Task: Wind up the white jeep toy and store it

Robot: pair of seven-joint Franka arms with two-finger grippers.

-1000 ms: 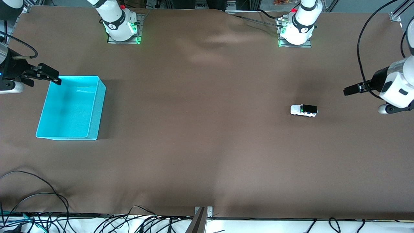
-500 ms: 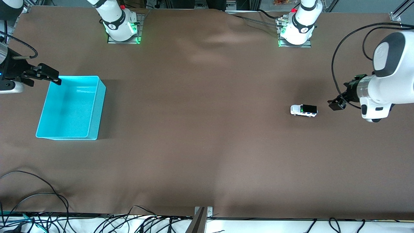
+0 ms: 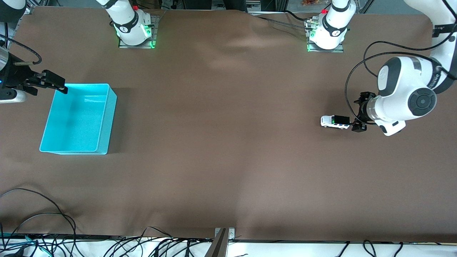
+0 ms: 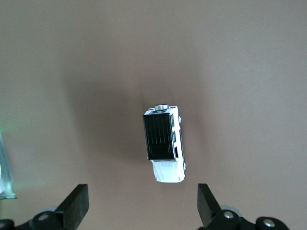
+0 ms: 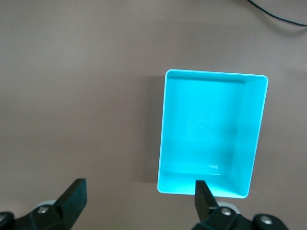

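Two released tools: the left tool hangs beside the white jeep toy near the surface's left-arm edge; centre over its body before clenching. Right tool waits over the bin.

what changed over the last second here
The left gripper swung in from the left arm's end of the table to the black-roofed end of the white jeep toy, jaws open, nothing grasped yet. The jeep has not moved. The right gripper waits open at the turquoise bin's corner, unchanged.
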